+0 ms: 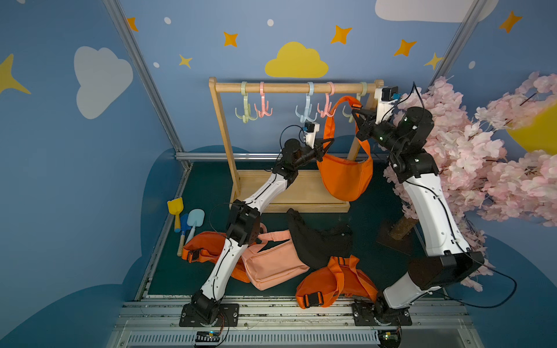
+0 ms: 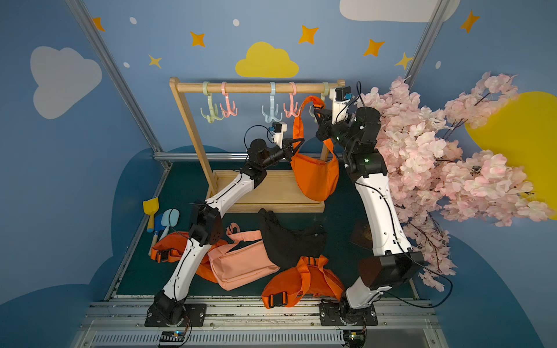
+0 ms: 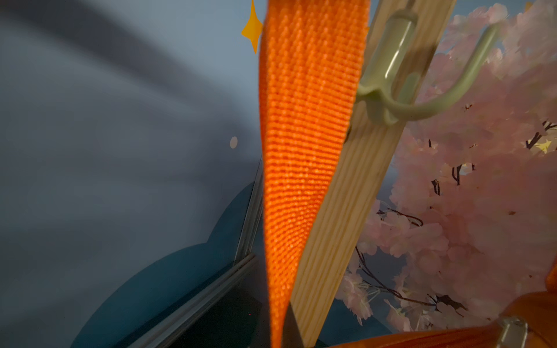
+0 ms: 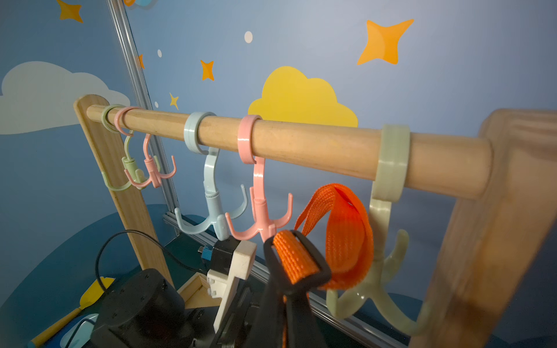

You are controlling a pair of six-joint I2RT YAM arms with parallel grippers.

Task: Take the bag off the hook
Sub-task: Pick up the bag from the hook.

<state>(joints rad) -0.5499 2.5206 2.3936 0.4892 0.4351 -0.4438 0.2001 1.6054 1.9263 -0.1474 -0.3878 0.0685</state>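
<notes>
- Bags lie loose on the green mat [image 1: 379,208] nearest the arm bases. A front orange bag [image 1: 328,280] sits at 6 o'clock and a pink bag [image 1: 274,265] beside it toward 7 o'clock. A black bag [image 1: 316,241] overlaps the pink one's far corner, and a left orange bag [image 1: 205,244] lies at 8 o'clock, partly under the left arm.
- At 9 o'clock, by the mat's edge, lie toy shovels [image 1: 196,216].
- Beyond them, toward 12 o'clock, the hanging orange bag [image 1: 346,177] is up in the air in front of the wooden rack [image 1: 289,88]. In both top views its body shows over the rack's base board.
- Just above the bag's 9 o'clock end, the left gripper [image 1: 329,144] is pinched on the strap [image 1: 328,126]. In the left wrist view the webbing runs straight down into the claw.
- Higher, at the bag's 1 o'clock, the right gripper [image 1: 356,114] is pressed together on the same strap beside its black buckle [image 4: 319,260], just under the rail.
- The strap's top loop stands between the pink hook [image 1: 325,110] and the pale green hook [image 4: 379,223]. It lies against the green one, but whether it rests on a prong I cannot tell.
- Other hooks hang along the rail toward 9 o'clock.
- At 3 o'clock a blossom tree [image 1: 467,156] fills the space behind the right arm.
</notes>
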